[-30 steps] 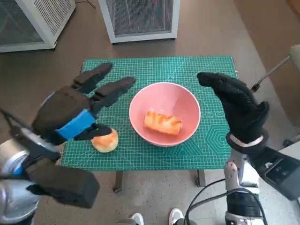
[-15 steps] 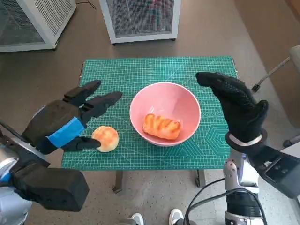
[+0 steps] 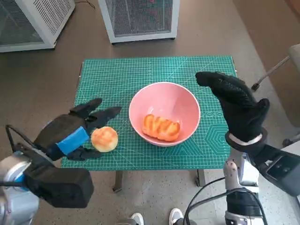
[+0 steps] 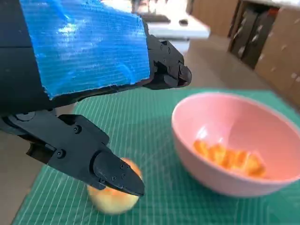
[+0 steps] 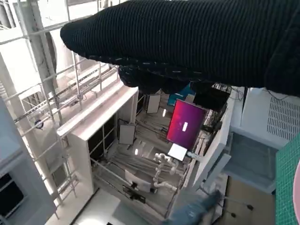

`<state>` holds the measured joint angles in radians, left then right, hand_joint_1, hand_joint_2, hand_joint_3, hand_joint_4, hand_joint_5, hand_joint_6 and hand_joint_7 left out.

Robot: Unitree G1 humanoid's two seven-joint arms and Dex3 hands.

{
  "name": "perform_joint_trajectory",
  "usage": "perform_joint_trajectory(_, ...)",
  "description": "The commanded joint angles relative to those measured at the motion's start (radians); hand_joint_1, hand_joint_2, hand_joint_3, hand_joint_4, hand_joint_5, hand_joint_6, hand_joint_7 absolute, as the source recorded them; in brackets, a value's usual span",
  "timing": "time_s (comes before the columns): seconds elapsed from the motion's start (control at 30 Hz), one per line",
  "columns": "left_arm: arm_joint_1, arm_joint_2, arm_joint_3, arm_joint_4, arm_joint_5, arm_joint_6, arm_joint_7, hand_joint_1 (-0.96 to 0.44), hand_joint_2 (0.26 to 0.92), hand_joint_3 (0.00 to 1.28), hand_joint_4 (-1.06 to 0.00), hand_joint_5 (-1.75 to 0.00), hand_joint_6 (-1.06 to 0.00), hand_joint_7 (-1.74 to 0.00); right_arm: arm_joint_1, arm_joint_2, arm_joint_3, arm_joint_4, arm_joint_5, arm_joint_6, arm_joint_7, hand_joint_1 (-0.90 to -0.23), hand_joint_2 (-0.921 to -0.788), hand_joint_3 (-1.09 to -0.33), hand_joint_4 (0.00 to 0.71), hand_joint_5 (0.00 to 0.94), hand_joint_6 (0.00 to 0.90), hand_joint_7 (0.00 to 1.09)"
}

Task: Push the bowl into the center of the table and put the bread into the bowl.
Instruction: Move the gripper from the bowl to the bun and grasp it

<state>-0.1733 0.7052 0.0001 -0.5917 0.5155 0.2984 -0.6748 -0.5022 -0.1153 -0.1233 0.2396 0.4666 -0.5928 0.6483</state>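
Observation:
A pink bowl [image 3: 165, 99] stands near the middle of the green cutting mat [image 3: 140, 75], with a long glazed bread [image 3: 161, 127] lying inside it. A round bun [image 3: 104, 139] sits on the mat to the bowl's left, near the front edge. My left hand [image 3: 75, 131] hovers well above the bun, fingers and thumb spread, not gripping it. The left wrist view shows the bun [image 4: 112, 197] under the thumb [image 4: 93, 161] and the bowl [image 4: 225, 164] beside it. My right hand [image 3: 236, 105] stays raised at the bowl's right, holding nothing.
Two white mesh-fronted cabinets [image 3: 140, 18] stand on the brown floor behind the table. A metal rod [image 3: 272, 70] slants in at the right edge. A person's white shoes [image 3: 157, 218] show below the table's front edge.
My left hand has drawn back and down toward the front left corner, still well above the round bun. The long bread, the bowl and my right hand have hardly moved.

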Motion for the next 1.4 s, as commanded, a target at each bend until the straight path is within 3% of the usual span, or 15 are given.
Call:
perform_joint_trajectory(0.03,0.009,-0.005,-0.034,0.040,0.028,-0.002,0.022,-0.21,0.737,0.00,-0.16,0.00,-0.32,-0.02,0.017,-0.010,-0.003,-0.003,0.002,0.021,0.008,-0.530,-0.921,-0.562,0.370,0.001,0.047,0.65)
perform_joint_trajectory(0.8,-0.105,-0.093,-0.234,0.454,0.139,0.027,0.109,0.05,0.756,0.01,-0.23,-0.02,-0.35,-0.01,0.029,-0.018,-0.010,-0.016,-0.016,0.015,0.001,-0.533,-0.921,-0.563,0.370,0.001,0.044,0.65)
perform_joint_trajectory(0.97,-0.139,-0.100,-0.269,0.555,0.172,0.013,0.159,0.07,0.772,0.01,-0.36,-0.04,-0.42,-0.03,0.027,-0.020,-0.011,-0.009,-0.019,0.009,0.002,-0.531,-0.921,-0.565,0.371,0.001,0.042,0.65)
perform_joint_trajectory(1.17,-0.153,-0.092,-0.297,0.630,0.213,-0.046,0.250,0.10,0.839,0.04,-0.65,-0.09,-0.68,-0.12,0.028,-0.024,-0.011,-0.008,-0.020,0.007,0.001,-0.532,-0.921,-0.566,0.371,0.001,0.042,0.65)
perform_joint_trajectory(1.2,-0.155,-0.091,-0.298,0.643,0.215,-0.059,0.265,-0.06,0.868,0.07,-0.74,-0.15,-0.66,-0.54,0.027,-0.024,-0.011,-0.007,-0.020,0.008,0.000,-0.531,-0.921,-0.566,0.371,0.001,0.042,0.65)
perform_joint_trajectory(1.23,-0.157,-0.089,-0.300,0.664,0.217,-0.081,0.287,-0.17,0.887,0.11,-0.76,-0.25,-0.63,-0.82,0.028,-0.024,-0.011,-0.008,-0.021,0.008,-0.001,-0.531,-0.921,-0.567,0.371,0.001,0.042,0.65)
perform_joint_trajectory(1.33,-0.163,-0.082,-0.303,0.709,0.216,-0.129,0.328,-0.05,0.907,0.08,-0.73,-0.82,-0.61,-1.10,0.030,-0.023,-0.010,-0.008,-0.021,0.007,-0.001,-0.530,-0.921,-0.567,0.371,0.001,0.042,0.65)
perform_joint_trajectory(1.4,-0.167,-0.076,-0.301,0.731,0.211,-0.154,0.343,-0.03,0.909,0.07,-0.74,-0.94,-0.61,-1.16,0.032,-0.022,-0.008,-0.011,-0.022,0.007,-0.002,-0.529,-0.921,-0.567,0.372,0.001,0.042,0.65)
